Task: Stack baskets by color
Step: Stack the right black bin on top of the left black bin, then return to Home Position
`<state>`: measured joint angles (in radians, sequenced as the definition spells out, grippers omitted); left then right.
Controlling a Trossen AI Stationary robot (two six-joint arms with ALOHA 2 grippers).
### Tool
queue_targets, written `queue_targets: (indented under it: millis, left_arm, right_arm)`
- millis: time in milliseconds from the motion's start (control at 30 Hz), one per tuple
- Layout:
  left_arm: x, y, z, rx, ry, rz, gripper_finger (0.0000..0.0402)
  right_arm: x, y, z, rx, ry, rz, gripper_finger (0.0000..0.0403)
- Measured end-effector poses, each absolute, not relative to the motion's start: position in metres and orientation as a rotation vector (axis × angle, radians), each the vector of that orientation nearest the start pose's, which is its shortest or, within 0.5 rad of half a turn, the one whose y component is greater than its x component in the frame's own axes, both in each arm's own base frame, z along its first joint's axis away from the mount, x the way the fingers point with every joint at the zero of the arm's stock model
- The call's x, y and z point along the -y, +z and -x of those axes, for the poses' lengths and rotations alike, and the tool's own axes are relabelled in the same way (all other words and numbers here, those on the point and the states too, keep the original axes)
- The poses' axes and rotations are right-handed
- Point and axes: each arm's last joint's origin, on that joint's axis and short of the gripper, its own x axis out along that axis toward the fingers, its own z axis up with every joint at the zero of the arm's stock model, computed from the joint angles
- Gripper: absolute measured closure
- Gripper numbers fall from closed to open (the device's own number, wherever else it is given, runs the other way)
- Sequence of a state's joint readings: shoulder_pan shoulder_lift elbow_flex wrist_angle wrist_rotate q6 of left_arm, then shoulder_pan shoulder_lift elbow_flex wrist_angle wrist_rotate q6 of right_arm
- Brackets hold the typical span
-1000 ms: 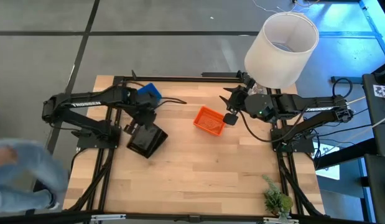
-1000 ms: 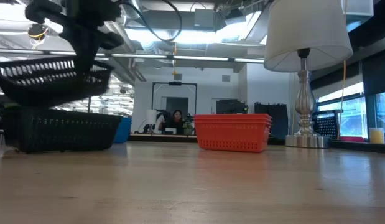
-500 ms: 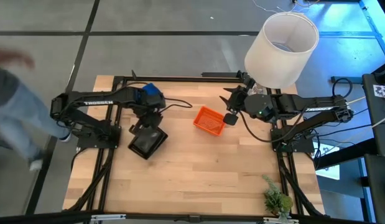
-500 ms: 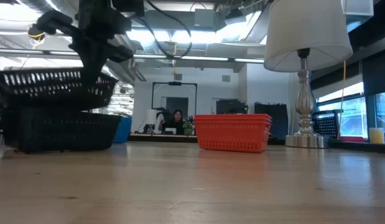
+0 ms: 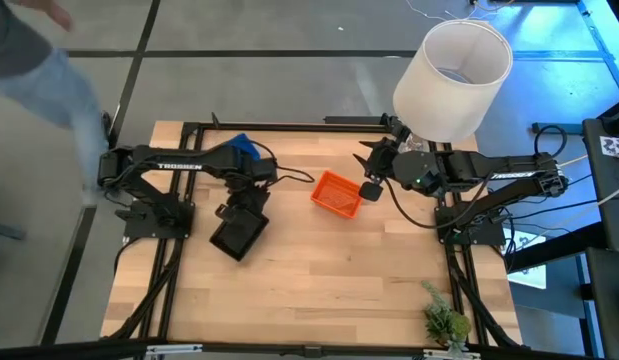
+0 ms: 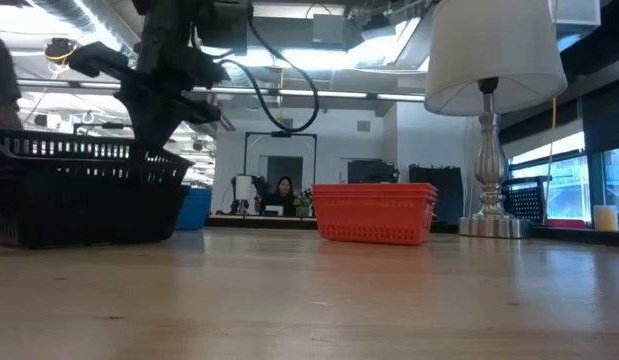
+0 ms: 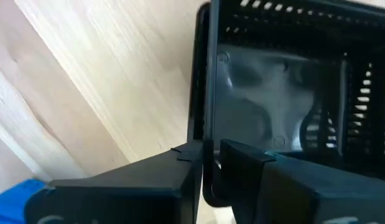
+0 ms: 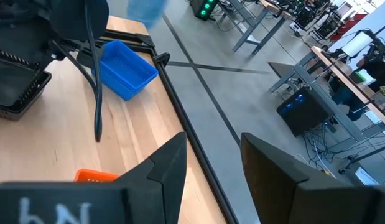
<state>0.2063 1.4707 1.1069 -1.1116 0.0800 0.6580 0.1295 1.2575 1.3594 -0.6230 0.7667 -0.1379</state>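
Observation:
A black basket sits nested in another black basket at the table's left. My left gripper points down over its far rim and is opening on it. Behind them, near the far left corner, lies a blue basket, which also shows in the right wrist view as the blue basket. An orange basket stack rests on the table at mid-back. My right gripper hangs open just right of it, above the table, with nothing between its fingers. My left gripper has the upper black basket's rim on its far side, one finger outside the wall and one finger inside. The fingers come from above, pointing down. The basket sits down inside the lower black basket, about level.
A lamp with a large white shade stands at the back right, its base on the table. A small plant is at the near right corner. A person moves beside the table's left edge. Bare wood fills the near half.
My left gripper has gone down and a little toward the table's right with the black basket. The basket hung clear above the other black basket a second ago and now sits nested in it. The person at the left has moved toward the far side.

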Motion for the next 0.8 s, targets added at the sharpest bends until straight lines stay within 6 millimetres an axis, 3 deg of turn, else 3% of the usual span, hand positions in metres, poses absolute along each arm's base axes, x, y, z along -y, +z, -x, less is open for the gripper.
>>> queue_targets:
  millis: [233, 500, 667, 800]
  left_arm:
    - [-0.052, 0.235, -0.251, -1.466, -0.272, -0.305, 0.034]
    - [-0.053, 0.235, -0.249, -1.497, -0.22, -0.314, 0.0361]
    - [-0.05, 0.243, -0.242, -1.478, -0.189, -0.187, 0.0376]
    - [-0.044, 0.253, -0.231, -1.469, -0.199, -0.088, 0.0391]
  right_arm:
    - [-0.013, 0.395, -0.254, -0.521, -0.59, 0.361, 0.0251]
    - [-0.012, 0.395, -0.254, -0.517, -0.593, 0.357, 0.0251]
    - [-0.012, 0.395, -0.254, -0.513, -0.596, 0.344, 0.0254]
    - [-0.012, 0.396, -0.253, -0.506, -0.598, 0.333, 0.0282]
